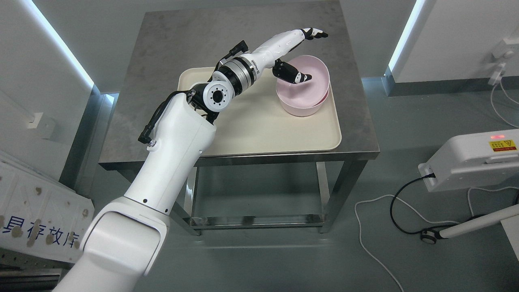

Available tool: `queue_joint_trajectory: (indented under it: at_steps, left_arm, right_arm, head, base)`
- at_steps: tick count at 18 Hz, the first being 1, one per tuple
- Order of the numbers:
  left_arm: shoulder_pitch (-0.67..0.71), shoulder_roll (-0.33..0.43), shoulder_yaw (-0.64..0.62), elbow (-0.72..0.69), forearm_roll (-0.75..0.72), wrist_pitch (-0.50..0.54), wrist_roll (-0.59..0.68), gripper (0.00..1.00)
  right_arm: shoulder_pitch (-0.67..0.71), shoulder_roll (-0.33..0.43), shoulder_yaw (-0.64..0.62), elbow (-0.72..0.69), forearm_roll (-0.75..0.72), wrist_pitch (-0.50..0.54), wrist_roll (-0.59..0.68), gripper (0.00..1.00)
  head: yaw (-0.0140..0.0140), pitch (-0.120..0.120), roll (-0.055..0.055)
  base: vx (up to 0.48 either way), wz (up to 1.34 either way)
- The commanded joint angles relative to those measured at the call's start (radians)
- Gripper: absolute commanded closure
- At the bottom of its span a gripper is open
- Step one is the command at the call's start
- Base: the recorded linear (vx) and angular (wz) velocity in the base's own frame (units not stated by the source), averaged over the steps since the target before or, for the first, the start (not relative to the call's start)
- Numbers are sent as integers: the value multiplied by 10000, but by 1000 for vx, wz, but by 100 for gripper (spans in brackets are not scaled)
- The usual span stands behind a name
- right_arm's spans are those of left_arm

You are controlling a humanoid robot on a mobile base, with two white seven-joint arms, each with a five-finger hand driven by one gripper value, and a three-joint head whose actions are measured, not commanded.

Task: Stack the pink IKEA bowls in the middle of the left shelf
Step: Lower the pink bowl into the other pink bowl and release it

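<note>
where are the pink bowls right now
In the head view, the pink bowls sit nested at the right rear of the cream tray, with the left hand over their rim.

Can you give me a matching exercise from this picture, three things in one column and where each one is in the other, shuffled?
Things:
1. pink bowls
2. cream tray
3. left hand

Places:
A. flat on the grey table
B. open, over the bowls' left rim, thumb inside
C. nested at the tray's far right corner

Pairs: 1-C, 2-A, 3-B
</note>
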Motion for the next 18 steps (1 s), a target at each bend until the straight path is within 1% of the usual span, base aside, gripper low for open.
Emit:
queue_joint_trajectory:
  at_steps: [1, 2, 3, 4, 6, 7, 9, 10, 11, 12, 14, 15, 16, 18]
  left_arm:
    - [623, 127, 1980, -2532, 3701, -69, -10, 20]
    - [913, 127, 1966, -3359, 4593, -38, -101, 21]
    - [1235, 127, 1860, -3960, 4860, -53, -163, 21]
    - [1724, 127, 1494, -4498, 4847, -114, -437, 20]
    - [2630, 127, 529, -5007, 4558, -206, -1158, 20]
    - [2938, 127, 296, -5070, 4009, -313, -1206, 20]
    - [3430, 127, 126, -5010, 1943, -329, -1222, 20]
    - [3477, 127, 80, -4979, 1143, -284, -1222, 20]
    - [3478, 127, -12, -4948, 528, -177, -1222, 20]
    - [3463, 127, -13, -4887, 81, 158, -1222, 21]
    - [3401, 127, 2, -4871, -672, 1169, -1238, 21]
    - [3386, 127, 18, -4871, -842, 1448, -1238, 21]
    - [3386, 127, 63, -4871, -874, 1587, -1222, 21]
    - [3386, 127, 231, -4871, -783, 1528, -1207, 21]
  right_arm:
    - [1, -174, -46, -175, -16, 4, -1, 0]
    - [1, -174, -46, -175, -16, 4, -1, 0]
    - [1, -174, -46, -175, -16, 4, -1, 0]
    - [1, -174, -46, -175, -16, 4, -1, 0]
    - [1, -174, -46, -175, -16, 4, -1, 0]
    - [1, -174, -46, -175, -16, 4, -1, 0]
    - [1, -174, -46, -175, -16, 4, -1, 0]
    - [1, -174, -46, -175, -16, 4, -1, 0]
    - [1, -174, -46, -175, -16, 4, -1, 0]
    - [1, -174, -46, -175, -16, 4, -1, 0]
    - [1, -174, -46, -175, -16, 4, -1, 0]
    - [1, -174, -46, -175, -16, 4, -1, 0]
    - [1, -174, -46, -175, -16, 4, -1, 0]
    - [1, -174, -46, -175, -16, 4, -1, 0]
  head:
    - [0, 0, 0]
    - [0, 0, 0]
    - [0, 0, 0]
    - [0, 0, 0]
    - [0, 0, 0]
    - [0, 0, 0]
    - [0, 0, 0]
    - [0, 0, 0]
    - [0, 0, 0]
    - [0, 0, 0]
    - [0, 0, 0]
    - [0, 0, 0]
    - [0, 0, 0]
    - [0, 0, 0]
  base:
    - [0, 0]
    - [0, 0]
    - [0, 0]
    - [0, 0]
    - [0, 0]
    - [0, 0]
    - [0, 0]
    - [0, 0]
    - [0, 0]
    - [0, 0]
    - [0, 0]
    - [0, 0]
    - [0, 0]
    - [0, 0]
